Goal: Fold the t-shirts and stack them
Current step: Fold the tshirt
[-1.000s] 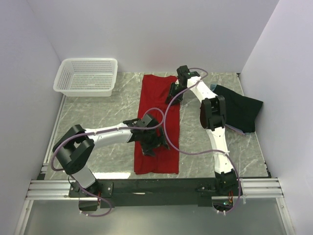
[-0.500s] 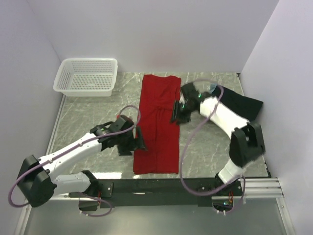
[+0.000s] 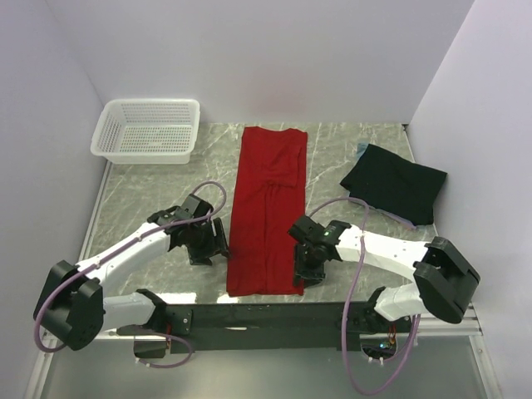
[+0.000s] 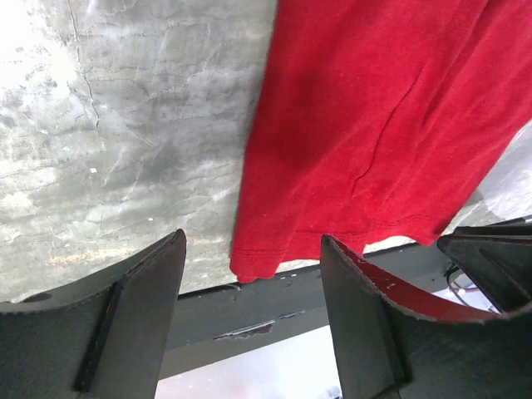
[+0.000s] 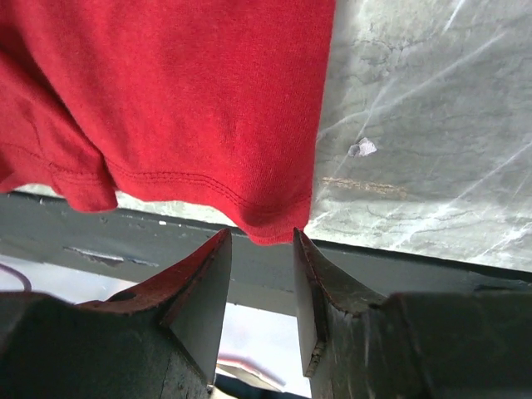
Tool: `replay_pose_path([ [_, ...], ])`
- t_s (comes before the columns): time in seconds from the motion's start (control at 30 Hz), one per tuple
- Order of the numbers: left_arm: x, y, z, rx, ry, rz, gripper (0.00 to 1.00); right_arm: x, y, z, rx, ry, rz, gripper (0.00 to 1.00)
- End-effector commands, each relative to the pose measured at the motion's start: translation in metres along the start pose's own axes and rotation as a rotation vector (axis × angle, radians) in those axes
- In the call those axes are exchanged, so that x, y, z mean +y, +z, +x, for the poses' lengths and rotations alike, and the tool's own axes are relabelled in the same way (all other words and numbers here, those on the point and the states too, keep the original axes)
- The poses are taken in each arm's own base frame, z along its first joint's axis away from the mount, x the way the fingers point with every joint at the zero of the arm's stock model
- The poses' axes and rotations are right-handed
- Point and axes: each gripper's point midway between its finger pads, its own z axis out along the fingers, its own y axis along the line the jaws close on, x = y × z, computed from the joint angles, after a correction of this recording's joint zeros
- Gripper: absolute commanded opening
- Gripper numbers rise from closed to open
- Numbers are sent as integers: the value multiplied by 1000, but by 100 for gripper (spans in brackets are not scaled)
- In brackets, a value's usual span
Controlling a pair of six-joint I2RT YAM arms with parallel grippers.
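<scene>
A bright red t-shirt [image 3: 270,208] lies on the marble table as a long narrow strip running from back to front. A black t-shirt [image 3: 397,184] lies folded at the right rear, with a light blue edge [image 3: 361,150] showing at its far corner. My left gripper [image 3: 208,243] is low beside the strip's left edge, near its front end. In the left wrist view it [image 4: 253,249] is open, with the red shirt's [image 4: 374,125] front left corner just beyond the fingertips. My right gripper [image 5: 261,237] is open with a narrow gap at the red shirt's [image 5: 166,100] front right corner.
A white mesh basket [image 3: 150,129] stands at the back left corner. White walls close in the table on three sides. The black front rail [image 3: 274,316] runs just below the red shirt's hem, close to both grippers.
My right arm has come back toward the near edge. The left gripper slid off the shirt to its left side and narrowed. The right gripper moved from the far end to the front right corner.
</scene>
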Motion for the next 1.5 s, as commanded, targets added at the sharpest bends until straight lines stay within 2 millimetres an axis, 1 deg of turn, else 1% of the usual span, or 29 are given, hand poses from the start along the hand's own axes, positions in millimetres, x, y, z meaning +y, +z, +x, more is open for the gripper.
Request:
replay_pose_path([
  [0.0,-7,0,-2,7,51,47,71,10,2,-5,-36,35,1,42],
  [0.03,-5,1,-1,7,48,43,71,7,9,1,-14,26,15,42],
  [0.1,0,3,2,16,44,34,71,2,17,7,9,41,48,42],
  [0.17,1,4,4,21,42,37,71,-1,18,10,3,34,82,42],
  [0.4,10,5,8,22,35,8,70,-7,20,13,-3,49,112,42],
  [0.53,15,5,11,17,31,2,69,-16,23,16,-4,63,126,42],
  [0.6,17,6,16,33,31,5,69,-14,22,16,-8,67,114,42],
  [0.8,16,4,15,24,34,8,68,-11,8,13,-49,66,80,44],
  [1.0,13,2,11,20,45,6,69,-9,6,16,-49,75,28,44],
  [1.07,14,3,13,28,43,5,69,-14,9,15,-61,83,42,44],
  [1.2,13,1,13,24,44,10,69,-27,22,16,-51,101,79,44],
  [1.33,11,-2,11,6,44,17,69,-27,29,16,-46,87,76,43],
  [1.47,11,0,15,29,52,22,69,-26,32,12,-53,70,87,40],
])
